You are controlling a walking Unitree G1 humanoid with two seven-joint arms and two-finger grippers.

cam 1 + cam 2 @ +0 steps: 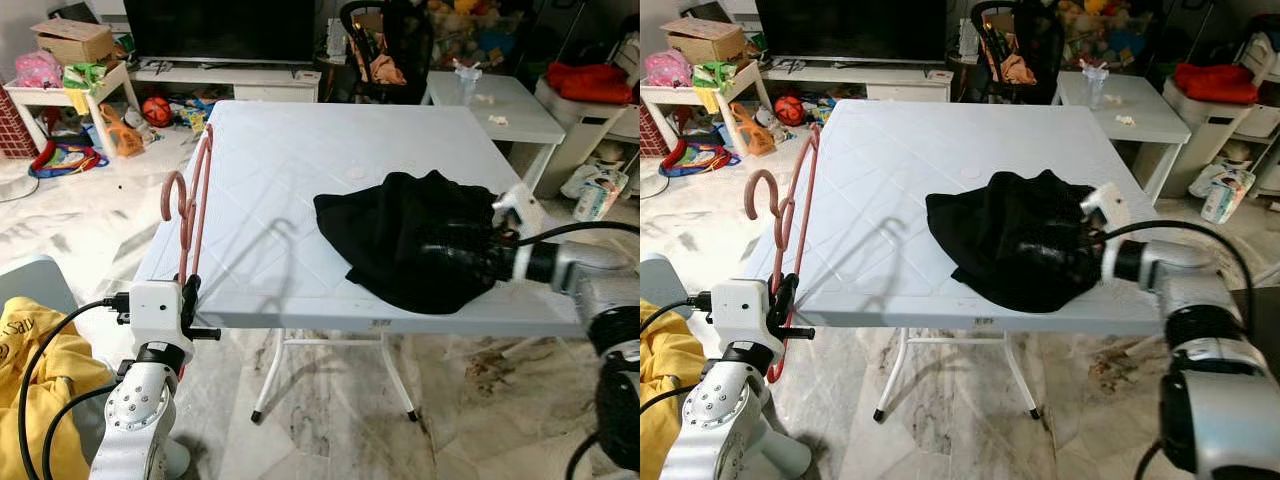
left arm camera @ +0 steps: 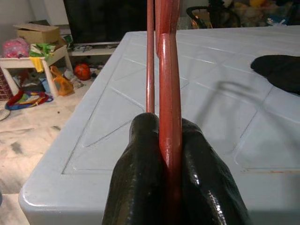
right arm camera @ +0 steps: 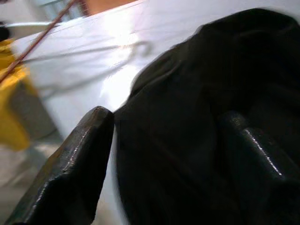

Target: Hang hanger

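Left pincer (image 2: 171, 187) clamped on thin red wire hanger (image 1: 190, 205), upright at pale blue plastic worktop (image 1: 270, 170) left edge | right pincer (image 3: 164, 154) spread wide over crumpled black garment (image 1: 415, 235), no grip | progress: early; garment not on hanger, nothing hung.
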